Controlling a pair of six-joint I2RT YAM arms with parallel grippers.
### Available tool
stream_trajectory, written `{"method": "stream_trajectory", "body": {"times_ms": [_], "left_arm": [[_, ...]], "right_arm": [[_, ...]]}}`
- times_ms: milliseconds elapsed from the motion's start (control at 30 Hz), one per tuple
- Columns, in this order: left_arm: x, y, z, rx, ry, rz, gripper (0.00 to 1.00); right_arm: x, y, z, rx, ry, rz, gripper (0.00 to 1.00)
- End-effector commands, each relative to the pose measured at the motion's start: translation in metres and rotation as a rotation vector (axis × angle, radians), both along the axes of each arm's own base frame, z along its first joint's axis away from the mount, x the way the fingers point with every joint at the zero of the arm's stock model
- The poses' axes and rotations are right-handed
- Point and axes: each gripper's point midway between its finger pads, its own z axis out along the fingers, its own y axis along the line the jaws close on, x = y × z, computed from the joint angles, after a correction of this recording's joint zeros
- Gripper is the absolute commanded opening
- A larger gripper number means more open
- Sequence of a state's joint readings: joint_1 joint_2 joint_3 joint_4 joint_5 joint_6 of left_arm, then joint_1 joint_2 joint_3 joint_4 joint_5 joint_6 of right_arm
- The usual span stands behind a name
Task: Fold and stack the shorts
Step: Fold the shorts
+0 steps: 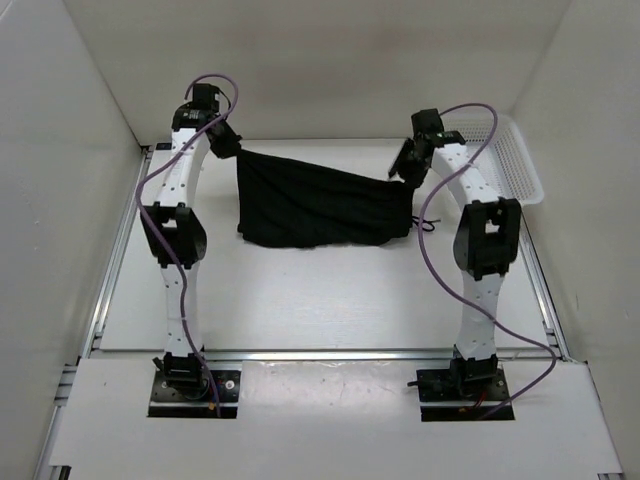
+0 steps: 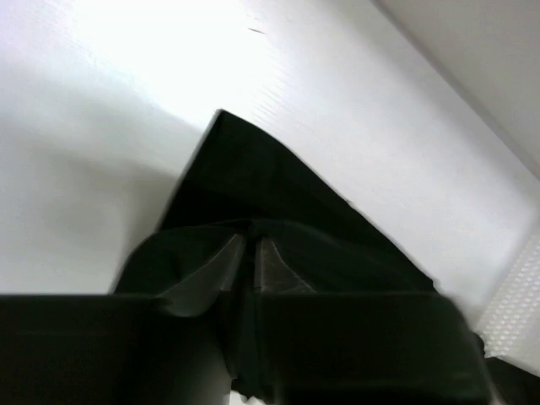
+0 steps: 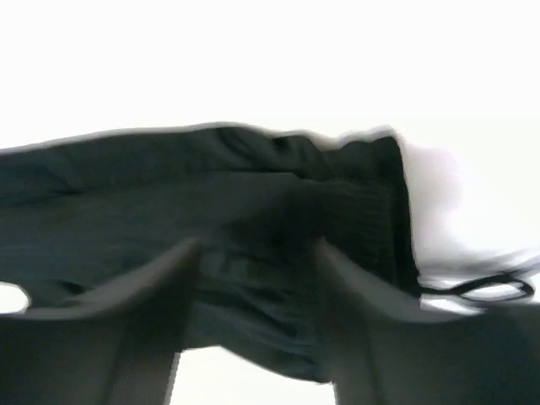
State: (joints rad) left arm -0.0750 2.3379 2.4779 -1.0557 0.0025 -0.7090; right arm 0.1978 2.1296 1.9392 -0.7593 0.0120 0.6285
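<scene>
Left end effector [image 2: 251,245]: clamped shut on the far-left corner of the shorts [image 1: 320,205], with black cloth bunched between my fingers.
Right end effector [image 3: 255,249]: fingers stand part-way apart with the ribbed waistband end of the cloth in the gap. The view is smeared, so I cannot tell whether the cloth bears on either finger.
Shorts position: far middle of the desk [image 1: 330,300], spanning the space between my two wrists. The upper edge appears raised at both ends and runs nearly straight between them, and the lower part rests on the surface.
Long axis: left to right across the desk, from one end effector to the other.
Drawstring [image 3: 494,288]: loops off the right end, just beside my right end effector.
Nearer arm: each sits at its own corner, so neither has to reach.
Coming move, as I judge it: a fold toward my bases, across the long axis. The right corner needs a firm pinch first.
Basket [image 1: 520,160]: far right, apart from the cloth.
</scene>
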Motion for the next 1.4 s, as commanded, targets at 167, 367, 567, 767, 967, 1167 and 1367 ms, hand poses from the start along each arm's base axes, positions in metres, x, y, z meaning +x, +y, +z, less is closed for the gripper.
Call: {"method": "stream_trajectory", "body": {"times_ms": [167, 367, 567, 767, 967, 1167, 1367], "left_arm": [[0.014, 0.011, -0.005, -0.027, -0.041, -0.112, 0.68], [-0.035, 0.023, -0.008, 0.050, 0.047, -0.128, 0.70], [-0.120, 0.012, -0.059, 0.048, 0.261, -0.176, 0.64], [-0.153, -0.014, -0.113, -0.029, 0.380, -0.220, 0.67], [-0.146, -0.018, -0.142, -0.024, 0.423, -0.214, 0.67], [-0.153, -0.022, -0.163, -0.022, 0.477, -0.221, 0.52], [-0.159, -0.010, -0.172, 0.024, 0.506, -0.159, 0.10]], "right_arm": [[0.023, -0.007, 0.046, -0.018, -0.131, 0.045, 0.96], [-0.047, -0.015, 0.022, -0.018, -0.076, 0.042, 0.88], [-0.108, -0.013, -0.021, 0.036, 0.055, 0.056, 0.85], [-0.089, -0.008, -0.030, 0.091, 0.061, 0.057, 0.97], [-0.057, -0.001, -0.053, 0.100, 0.084, 0.053, 0.96], [-0.053, -0.002, -0.083, 0.087, 0.138, 0.036, 0.74], [-0.066, 0.002, -0.089, 0.069, 0.160, 0.058, 0.09]]}}
